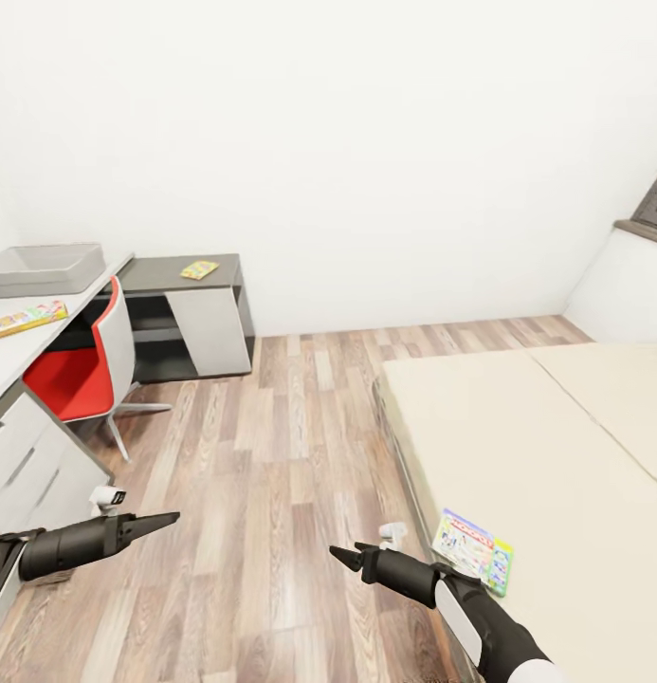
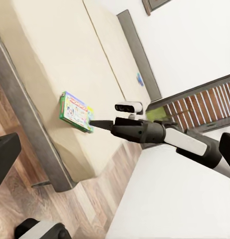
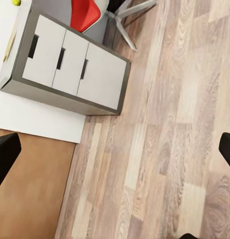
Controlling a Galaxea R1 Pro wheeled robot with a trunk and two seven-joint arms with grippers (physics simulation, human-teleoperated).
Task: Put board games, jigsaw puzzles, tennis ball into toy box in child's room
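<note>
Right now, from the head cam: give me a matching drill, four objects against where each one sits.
Objects:
1. colourful flat Monopoly game box
2. shallow grey toy box
3. small yellow game box
4. red and grey chair

Places:
A. lower dark-grey counter
B. wood-plank floor, by the desk
C. near edge of the cream bed
D. far end of the light-grey desk

Pairs: 1-C, 2-D, 3-A, 4-B

Both arms are matte black tubes with white forearm panels, ending in slim black tapered grippers [image 1: 150, 521] beside small white camera blocks [image 1: 108, 496].
</note>
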